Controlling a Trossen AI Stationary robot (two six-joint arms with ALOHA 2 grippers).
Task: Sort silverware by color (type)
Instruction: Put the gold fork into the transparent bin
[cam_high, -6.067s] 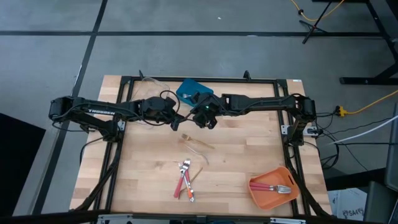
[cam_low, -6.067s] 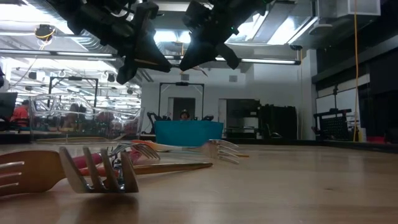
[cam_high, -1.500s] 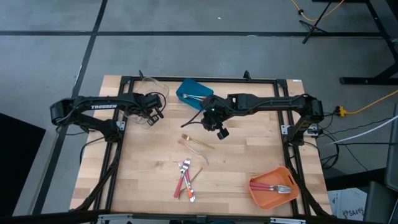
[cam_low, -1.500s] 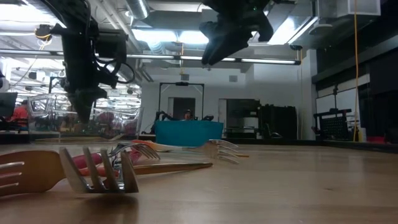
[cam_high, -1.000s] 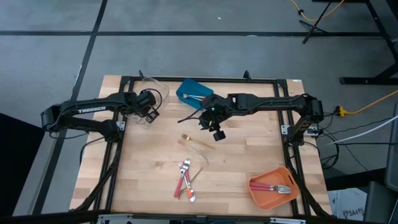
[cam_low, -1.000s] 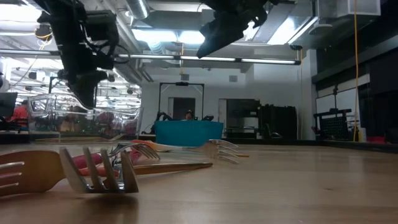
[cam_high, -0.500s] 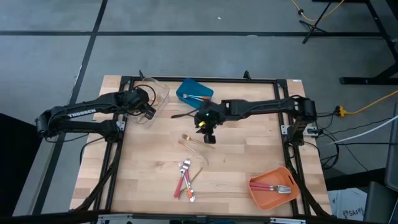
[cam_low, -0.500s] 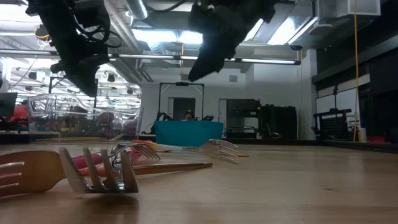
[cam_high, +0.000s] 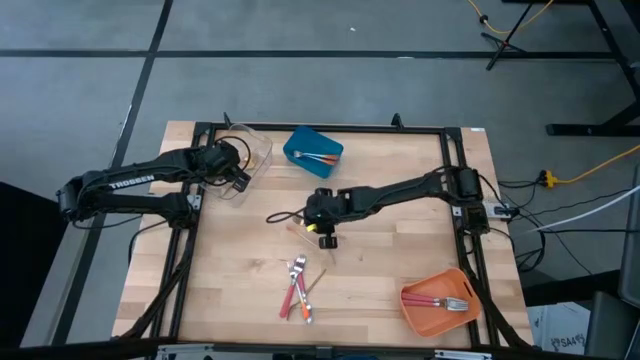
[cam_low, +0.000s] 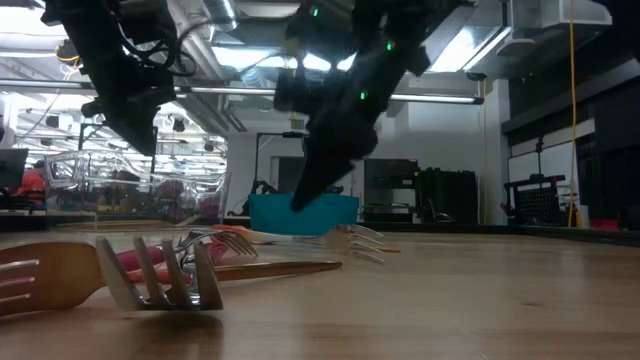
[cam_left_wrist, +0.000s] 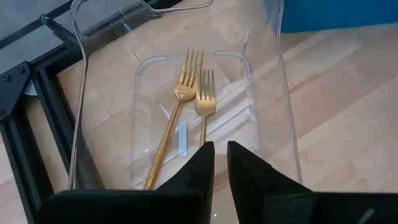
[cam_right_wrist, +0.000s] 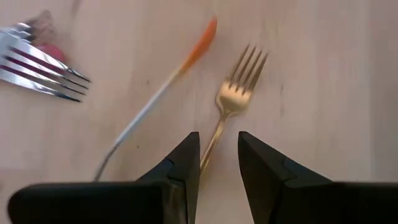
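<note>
Over the clear bin (cam_high: 243, 152) at the tabletop's far left, the left tool (cam_left_wrist: 221, 163) hangs with its jaws a narrow slit apart and nothing between them; two gold forks (cam_left_wrist: 186, 106) lie side by side inside. Mid-tabletop (cam_high: 400, 250), the right tool (cam_right_wrist: 219, 158) hovers with jaws parted and empty, straddling the handle of a loose gold fork (cam_right_wrist: 233, 102) that lies flat on the wood beside an orange-handled utensil (cam_right_wrist: 163, 84).

The step in hand appears to be picking up that gold fork. It would go best if the tool dropped straight down with the slim handle centred in the gap, then pinched low, clear of the orange-handled neighbour.

By count: two gold forks in the clear bin, one gold fork under the right tool, one orange-handled piece beside it. The blue bin (cam_high: 312, 150) holds orange-handled pieces, the number unclear. A small cluster (cam_high: 298, 285) near the front edge, perhaps four pieces, mixes red and gold. The orange bin (cam_high: 436, 302) at right holds about two red-handled ones.
</note>
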